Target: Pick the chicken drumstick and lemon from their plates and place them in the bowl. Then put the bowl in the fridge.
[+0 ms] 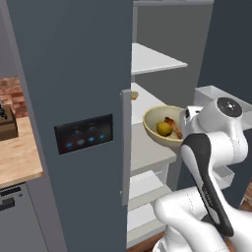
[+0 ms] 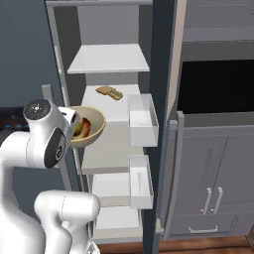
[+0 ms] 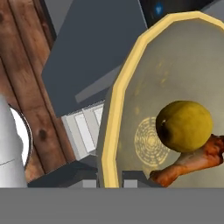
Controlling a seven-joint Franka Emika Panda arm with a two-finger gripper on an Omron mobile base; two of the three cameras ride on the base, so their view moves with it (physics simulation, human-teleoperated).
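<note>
1. Pincer (image 3: 109, 181) clenched on the near rim of the bowl (image 1: 156, 118); fingertips barely visible at the bottom of the hand view, one either side of the pale rim.
2. Left to right in the left base view — wooden counter (image 1: 19, 157); shut fridge (image 1: 74, 74) door with black panel (image 1: 83, 134) of blue lights; open compartment with white shelves (image 1: 152, 59).
3. Bowl held tilted in the air in front of the open compartment; lemon (image 1: 164, 129) and chicken drumstick (image 1: 174, 127) inside, touching each other.
4. Small brown item (image 2: 109, 92) on the shelf behind — cannot tell what.
5. Door bins (image 2: 141, 119) to the right; grey cabinets (image 2: 213, 173) beyond.
</note>
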